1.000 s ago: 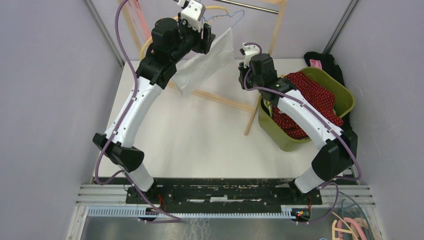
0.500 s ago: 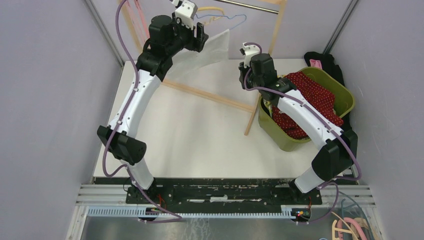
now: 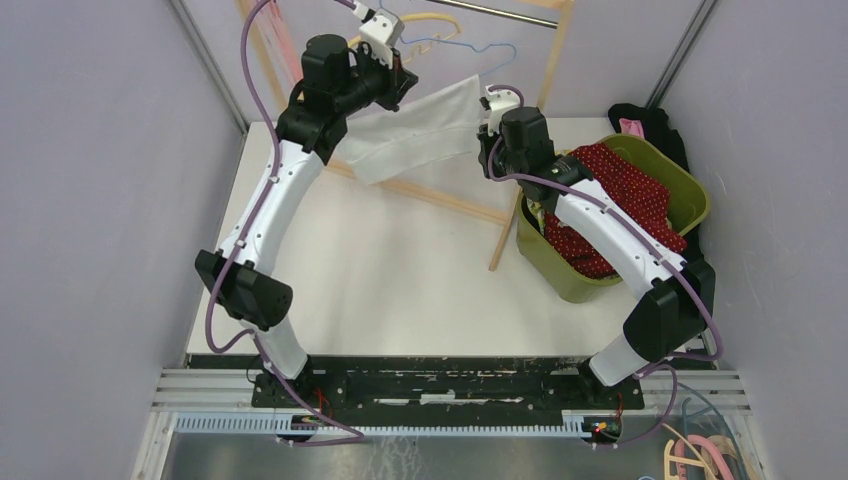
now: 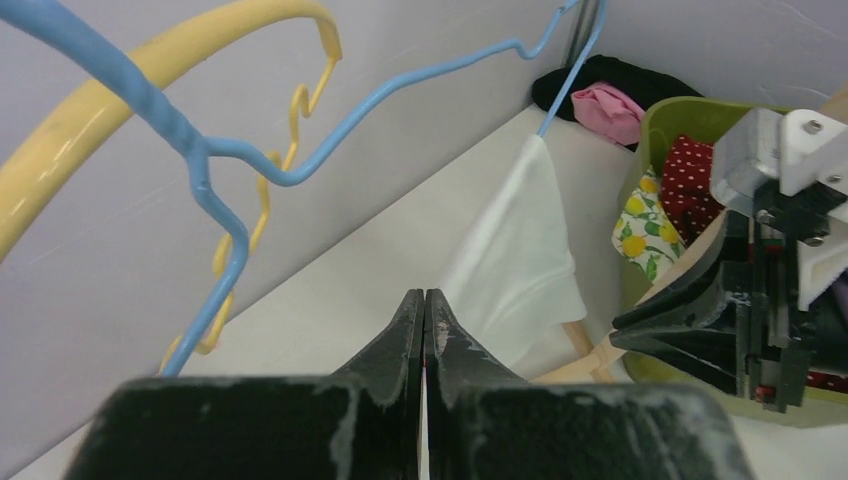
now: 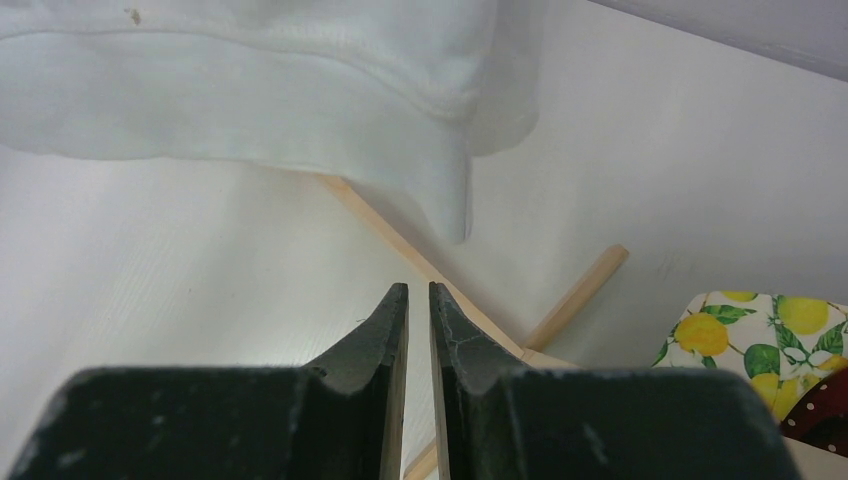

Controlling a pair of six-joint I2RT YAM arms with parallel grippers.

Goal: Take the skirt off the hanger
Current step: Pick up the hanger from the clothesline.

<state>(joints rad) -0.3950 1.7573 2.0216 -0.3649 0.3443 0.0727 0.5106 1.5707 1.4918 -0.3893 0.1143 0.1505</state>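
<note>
The white skirt (image 3: 420, 125) hangs from one end of the blue wire hanger (image 3: 470, 45) and spreads slantwise between my two arms. In the left wrist view the skirt (image 4: 520, 250) drops from the blue hanger (image 4: 400, 95) just right of my left gripper (image 4: 425, 293). That gripper is shut, tips touching, with nothing seen between them. From above, the left gripper (image 3: 408, 78) sits at the skirt's upper left edge. My right gripper (image 5: 419, 287) has its jaws a narrow slit apart and holds nothing. The skirt (image 5: 250, 90) hangs ahead of it. The right gripper (image 3: 488, 150) is at the skirt's right end.
A yellow hanger (image 4: 150, 90) hangs beside the blue one on the rail (image 3: 500, 12). The wooden rack's leg (image 3: 500, 235) and floor bar (image 3: 430, 195) cross the table. A green bin (image 3: 690, 195) holding clothes stands right, with black cloth (image 3: 650, 120) behind it.
My left gripper has closed from open and shifted slightly. The skirt swung from hanging down-left to stretching right toward the right gripper, and the blue hanger slid right. The right arm stayed still.
</note>
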